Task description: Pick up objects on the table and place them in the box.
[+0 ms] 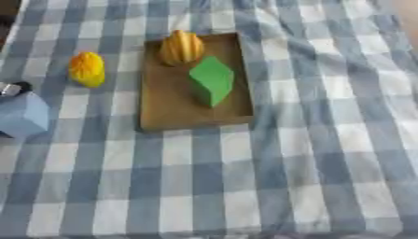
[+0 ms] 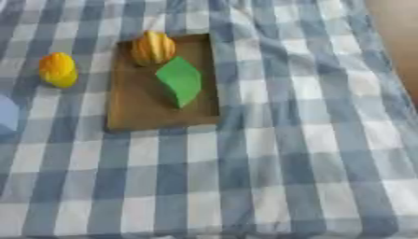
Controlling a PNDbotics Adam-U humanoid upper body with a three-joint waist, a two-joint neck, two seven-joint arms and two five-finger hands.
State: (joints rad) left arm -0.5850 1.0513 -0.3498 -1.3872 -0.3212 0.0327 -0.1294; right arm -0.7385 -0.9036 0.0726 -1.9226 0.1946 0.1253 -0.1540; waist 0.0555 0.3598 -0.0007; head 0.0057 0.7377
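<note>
Brown box (image 1: 167, 109) upper centre held green block (image 1: 212, 80) and ribbed golden-brown croissant (image 1: 180, 47), yellow cupcake (image 1: 87, 69) lay left of it, left hand (image 1: 11, 88) at left edge by pale blue block (image 1: 23, 115), grip impossible to tell

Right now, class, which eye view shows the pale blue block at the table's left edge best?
The left eye view: the pale blue block shows almost whole there, with something small, black and silver, just above it. The right eye view cuts it off, leaving only a sliver at the left border.
</note>
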